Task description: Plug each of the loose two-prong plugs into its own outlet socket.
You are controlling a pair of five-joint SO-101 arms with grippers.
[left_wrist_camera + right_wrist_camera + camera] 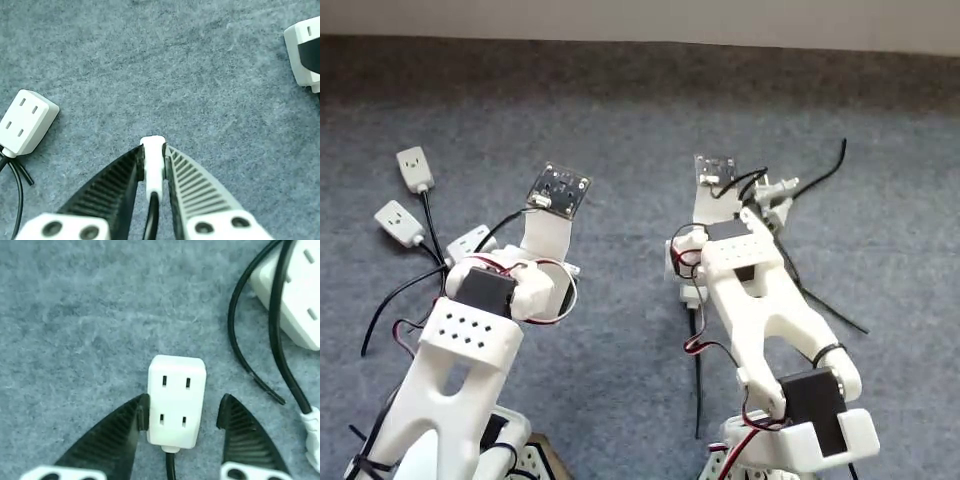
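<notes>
**Left pincer clamped on a plug, right pincer apart around a socket**

High view: my left arm (470,335) and right arm (770,310) lie over grey carpet (620,110), and a pale strip runs along the top edge. At the upper left are two outlet sockets on black cables (430,225), an upper socket (415,168) and a lower socket (398,222). A third white block (470,240) sits just beside my left arm.

Left wrist view: my left pincer (153,150) is clamped on one white plug (152,172). Its black lead runs back between the fingers, and I cannot make out its prongs. At the left of the frame one four-slot socket (22,122) lies on the carpet, apart from the plug. A white-and-black piece (306,50) sits at the upper right edge; I cannot tell what it is.

Right wrist view: my right pincer (184,405) stands apart around one socket block (176,390). One finger (135,420) touches its side and the other stands off it. At the upper right, two black leads (240,340) cross a second socket (305,305).
</notes>
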